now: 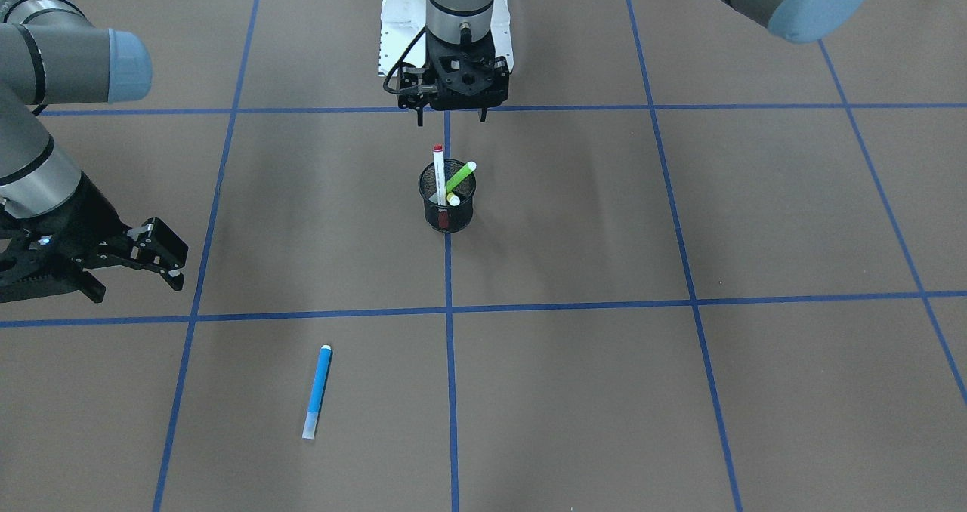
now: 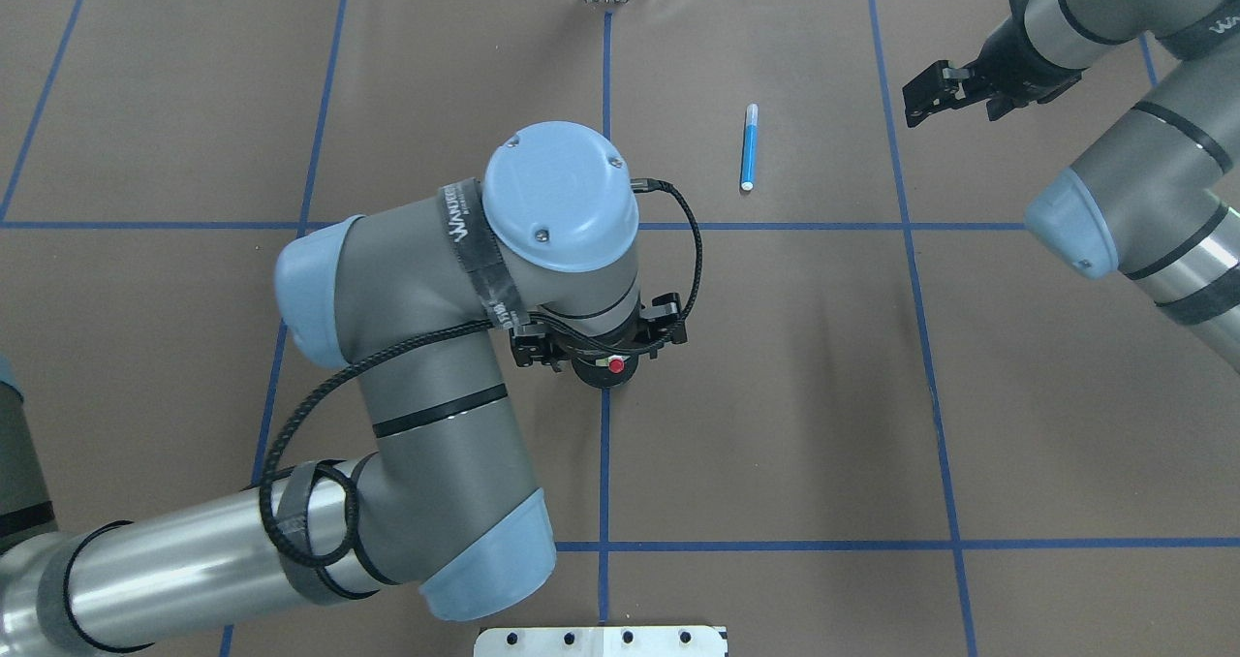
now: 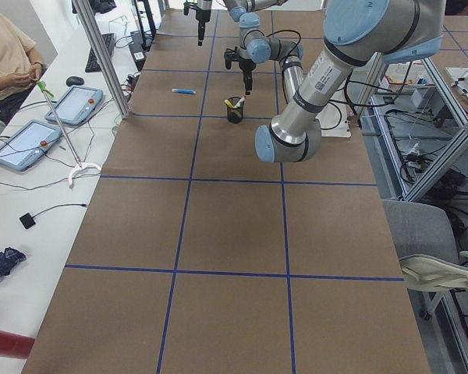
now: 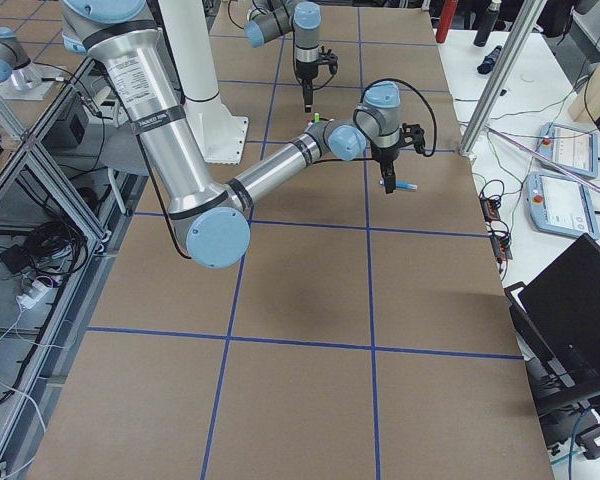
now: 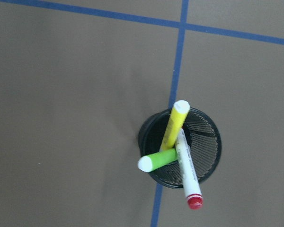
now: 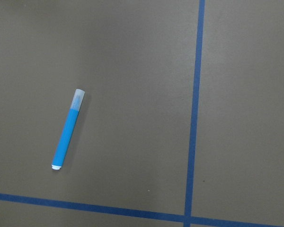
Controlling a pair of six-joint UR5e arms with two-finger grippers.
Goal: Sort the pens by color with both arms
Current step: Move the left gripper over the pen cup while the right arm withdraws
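Blue pen (image 1: pixel 317 391) is seen lying flat on the table (image 1: pixel 680 217), well apart from the cup (image 1: pixel 462 214), out on the far side from the robot's base and toward its right. Three pens are kept in the cup, which is stood on a blue tape line (image 1: pixel 448 270): the white pen with red ends (image 1: pixel 438 176) is leaned nearly upright, the green pen (image 1: pixel 462 174) is tilted across it, and the yellow pen (image 5: pixel 173 127) is propped against the rim. Above the cup the left gripper (image 1: pixel 452 117) is hung pointing down, its fingers spread apart and nothing held. Off to the cup's right side the right gripper (image 1: pixel 181 270) is held clear of the table, fingers parted and empty, with the blue pen near it but not touched.
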